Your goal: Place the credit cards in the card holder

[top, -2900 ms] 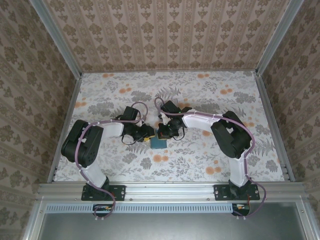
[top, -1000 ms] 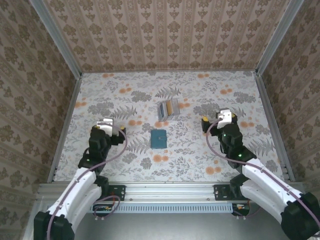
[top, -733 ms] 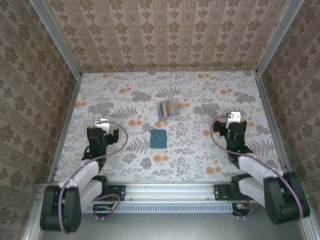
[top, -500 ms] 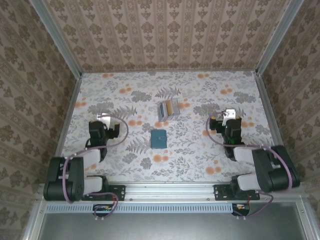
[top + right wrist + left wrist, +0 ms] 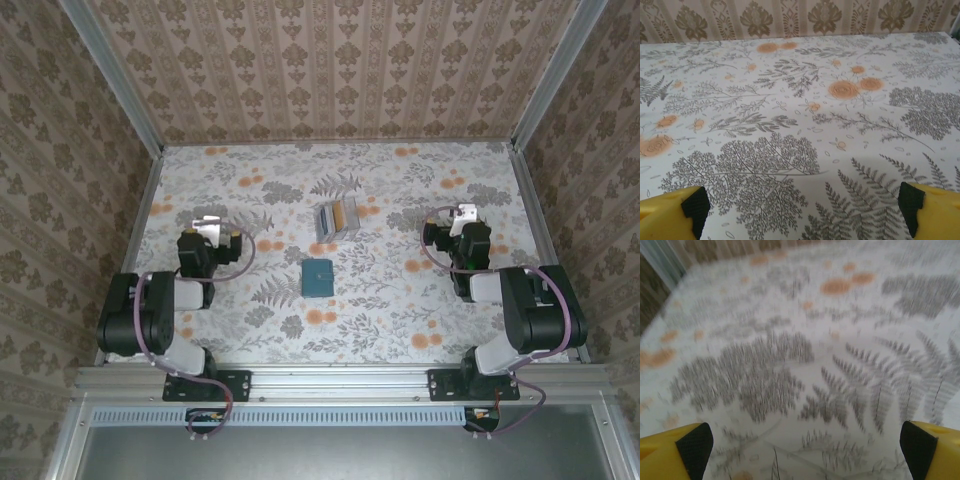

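Both arms are folding back toward their bases, leaving the left gripper (image 5: 207, 232) and right gripper (image 5: 462, 222) hanging wide open and empty. The card holder (image 5: 319, 277) is lying closed on the table (image 5: 400, 310), with the credit cards (image 5: 336, 216) sitting fanned just beyond it, apart

Carrier is a flat white counter (image 5: 420, 190) with a grey fern and orange flower print, and aluminium rails (image 5: 340, 378) run along its near, left and right edges. Two items lie on it, both mid-counter. One is a small flat teal square card holder (image 5: 319, 278), closed, just near of centre. The other is a fanned stack of thin grey and yellow-orange cards (image 5: 336, 217), far of the holder and slightly right, with a clear gap between them. Counter print is blurred in the left wrist view, sharp in the right.
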You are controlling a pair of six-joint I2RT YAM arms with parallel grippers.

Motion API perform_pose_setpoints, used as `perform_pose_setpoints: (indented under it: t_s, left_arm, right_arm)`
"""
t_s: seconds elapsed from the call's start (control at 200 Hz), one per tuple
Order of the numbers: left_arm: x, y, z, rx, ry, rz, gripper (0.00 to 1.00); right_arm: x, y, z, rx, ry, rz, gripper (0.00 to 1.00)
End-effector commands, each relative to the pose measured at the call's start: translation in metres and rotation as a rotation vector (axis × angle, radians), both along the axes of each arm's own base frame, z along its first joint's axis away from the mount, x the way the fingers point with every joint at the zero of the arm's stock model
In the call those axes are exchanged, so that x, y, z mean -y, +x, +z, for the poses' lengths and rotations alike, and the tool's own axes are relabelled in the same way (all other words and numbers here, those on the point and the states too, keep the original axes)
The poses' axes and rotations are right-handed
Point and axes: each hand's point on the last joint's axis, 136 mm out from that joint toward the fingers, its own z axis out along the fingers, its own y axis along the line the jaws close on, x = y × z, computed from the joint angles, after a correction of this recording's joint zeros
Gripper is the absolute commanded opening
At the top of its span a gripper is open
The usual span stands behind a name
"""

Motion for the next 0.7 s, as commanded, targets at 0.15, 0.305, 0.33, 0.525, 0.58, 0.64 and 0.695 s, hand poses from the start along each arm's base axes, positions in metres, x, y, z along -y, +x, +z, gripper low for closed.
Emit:
perform_pose_setpoints:
  t_s: [0.15,0.305,0.33,0.525,0.58,0.64,0.695]
  left_arm:
    - [-0.0068,0.0191,0.0228,0.049,-0.042,0.05,1.0]
    - [-0.0065,0.0192,0.0231,0.048,-0.044,0.05,1.0]
    - [-0.0071,0.0192,0.023,0.048,-0.043,0.051,1.0]
    - [-0.0066,0.0194,0.0233,0.049,-0.044,0.05,1.0]
    - [-0.0068,0.0191,0.0229,0.047,-0.043,0.05,1.0]
    - [-0.0065,0.0191,0.0226,0.047,-0.043,0.049,1.0]
    - [-0.0065,0.0191,0.0226,0.047,-0.043,0.049,1.0]
  right_arm:
    - [-0.0068,0.0019,0.0004,-0.012,0.009,0.027,1.0]
    - [-0.0073,0.0017,0.0006,-0.01,0.003,0.025,1.0]
    - [-0.0074,0.0017,0.0004,-0.011,0.003,0.025,1.0]
    - [-0.0078,0.0023,0.0004,-0.012,0.003,0.026,1.0]
    - [-0.0077,0.0026,-0.0002,-0.015,0.003,0.026,1.0]
    - [-0.008,0.0032,-0.0008,-0.019,0.001,0.027,1.0]
    - [-0.008,0.0033,-0.0007,-0.021,0.001,0.027,1.0]
